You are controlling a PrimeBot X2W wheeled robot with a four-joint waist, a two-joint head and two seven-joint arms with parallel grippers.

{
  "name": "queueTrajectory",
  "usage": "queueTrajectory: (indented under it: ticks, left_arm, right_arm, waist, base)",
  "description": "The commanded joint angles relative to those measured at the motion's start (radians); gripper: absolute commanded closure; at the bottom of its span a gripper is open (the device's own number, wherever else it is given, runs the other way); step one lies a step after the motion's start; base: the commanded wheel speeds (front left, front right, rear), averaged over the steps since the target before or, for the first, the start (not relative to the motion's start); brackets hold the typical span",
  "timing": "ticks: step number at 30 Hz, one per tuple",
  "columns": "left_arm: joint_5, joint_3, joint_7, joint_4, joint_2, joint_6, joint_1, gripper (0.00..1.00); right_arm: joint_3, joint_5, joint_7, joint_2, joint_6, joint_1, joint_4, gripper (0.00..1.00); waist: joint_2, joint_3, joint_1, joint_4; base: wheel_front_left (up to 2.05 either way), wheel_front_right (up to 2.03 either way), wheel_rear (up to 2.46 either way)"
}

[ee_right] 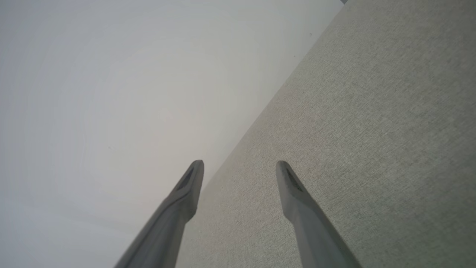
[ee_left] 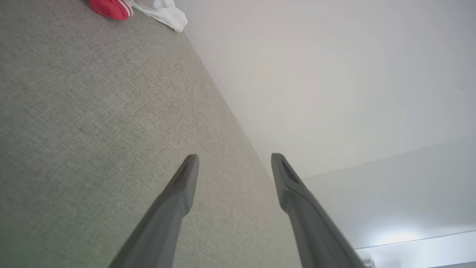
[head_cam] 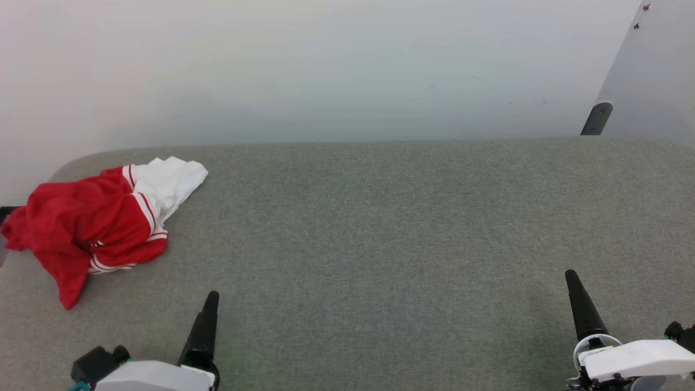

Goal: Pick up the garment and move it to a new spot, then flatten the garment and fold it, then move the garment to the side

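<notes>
The garment (head_cam: 92, 225) lies crumpled at the far left of the grey fabric-covered table (head_cam: 380, 228), red with a white sleeve and red-white striped trim; its left edge hangs over the table's side. A corner of the garment (ee_left: 122, 7) shows at the top of the left wrist view. My left gripper (ee_left: 234, 158) is open and empty, low at the table's front left, well short of the garment. One dark finger (head_cam: 205, 326) of it points up in the head view. My right gripper (ee_right: 240, 163) is open and empty at the front right, its finger (head_cam: 582, 307) likewise upright.
A pale wall runs along the table's far edge. A dark bracket (head_cam: 596, 118) stands at the back right beside an angled grey panel (head_cam: 651, 70). The table's rounded back-left corner lies just behind the garment.
</notes>
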Motion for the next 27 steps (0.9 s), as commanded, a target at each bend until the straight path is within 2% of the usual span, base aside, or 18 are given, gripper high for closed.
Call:
queueTrajectory:
  ticks: [1, 12, 27]
  left_arm:
    - [0.041, -0.012, -0.012, -0.018, 0.017, 0.011, -0.010, 0.00]
    - [0.252, -0.072, -0.058, -0.028, 0.067, 0.061, -0.013, 0.00]
    - [0.476, -0.055, -0.102, -0.072, 0.077, 0.060, 0.005, 0.00]
  right_arm:
    - [0.001, -0.050, -0.010, -0.008, 0.000, -0.028, -0.017, 0.00]
    - [-0.010, -0.331, -0.039, -0.001, 0.000, -0.021, -0.044, 0.00]
    - [-0.030, -0.577, -0.073, 0.016, 0.001, -0.015, -0.077, 0.00]
  waist:
    - [-0.0001, -0.001, 0.0000, 0.000]
    - [-0.0001, -0.008, 0.0000, -0.003]
    - [-0.0001, -0.013, 0.0000, -0.005]
  base:
    - [0.00, 0.00, 0.00]
    - [0.00, 0.00, 0.00]
    - [0.00, 0.00, 0.00]
